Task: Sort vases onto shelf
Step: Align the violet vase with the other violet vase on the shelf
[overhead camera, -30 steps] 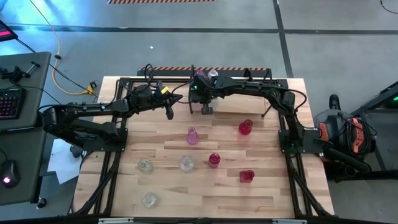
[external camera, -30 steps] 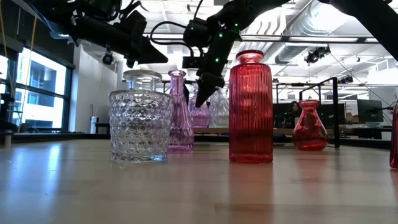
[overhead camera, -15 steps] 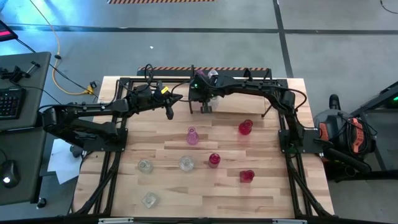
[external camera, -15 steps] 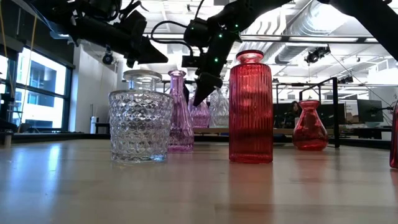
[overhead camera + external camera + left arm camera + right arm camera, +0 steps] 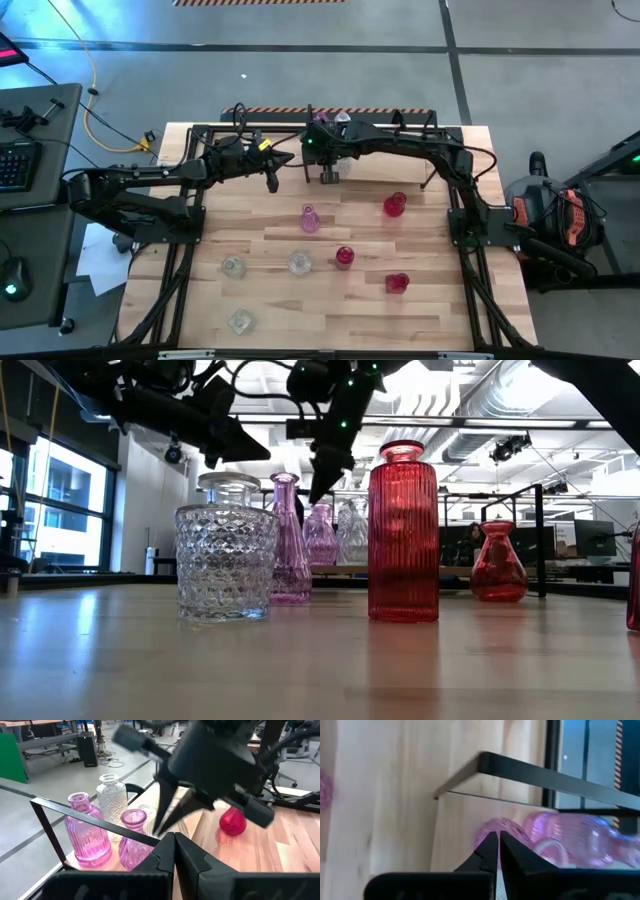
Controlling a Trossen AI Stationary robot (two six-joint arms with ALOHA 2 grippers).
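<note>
The shelf (image 5: 75, 814) stands at the table's far edge. On its board stand two pale pink vases (image 5: 89, 827) (image 5: 132, 840) and two clear ones (image 5: 112, 799). My right gripper (image 5: 328, 178) hangs shut, pointing steeply down, over the left part of the shelf board and above vase height (image 5: 318, 488); the right wrist view shows the pink vases (image 5: 496, 832) beyond its tips (image 5: 494, 840). My left gripper (image 5: 272, 183) waits shut to the left of it, nearly level, empty. On the table stand a pink vase (image 5: 309, 218), three red ones (image 5: 394, 205) (image 5: 345, 257) (image 5: 397, 283) and three clear ones (image 5: 233, 266) (image 5: 299, 263) (image 5: 239, 321).
The shelf's black top bar (image 5: 535, 775) runs close beyond my right gripper. The arms' black frames (image 5: 180, 290) (image 5: 470, 290) line both sides of the table. Bare wood lies between the shelf and the standing vases.
My right gripper, shut throughout, has risen over the shelf board, from the level of the shelf vases to above their tops, most of it in the last half second. The vases have kept their places.
</note>
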